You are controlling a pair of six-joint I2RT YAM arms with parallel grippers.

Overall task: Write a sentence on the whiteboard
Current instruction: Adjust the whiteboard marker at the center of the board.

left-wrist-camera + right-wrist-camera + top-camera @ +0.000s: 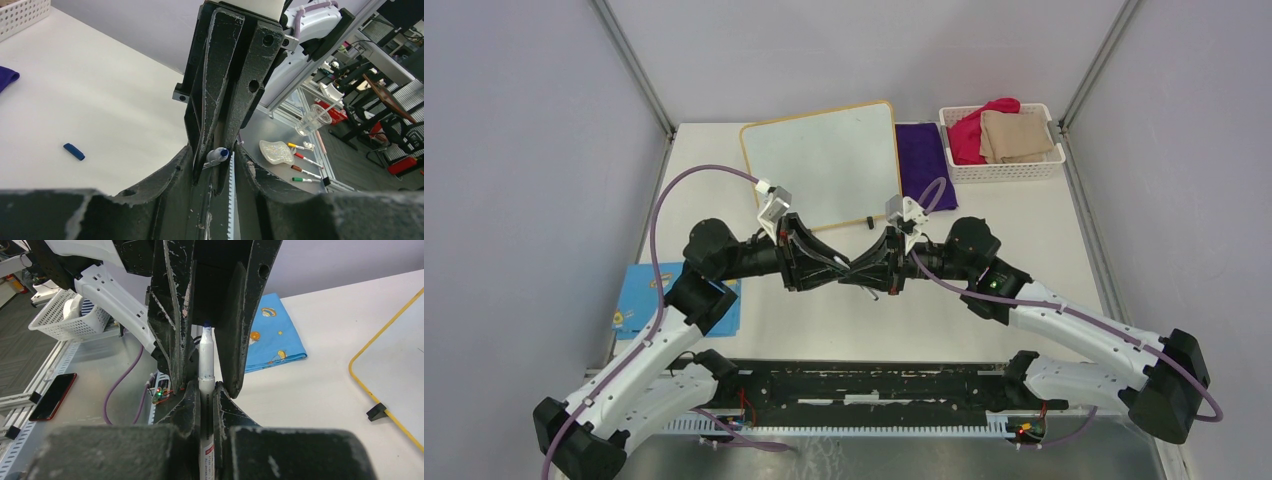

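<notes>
Far left on the table (1034, 230) a folded blue cloth (629, 300) lies partly under the left arm (654, 345). Mid-table the left gripper (205, 382) stands open, fingers (172, 330) flanking the marker (206, 360); the right gripper (214, 159) clamps its barrel, lower end cut off. Just beyond lies the whiteboard (824, 160), near edge partly hidden.

Left pincer (845, 272) and right pincer (861, 277), tips interlocked, bar the near approach to the whiteboard (824, 160).
</notes>
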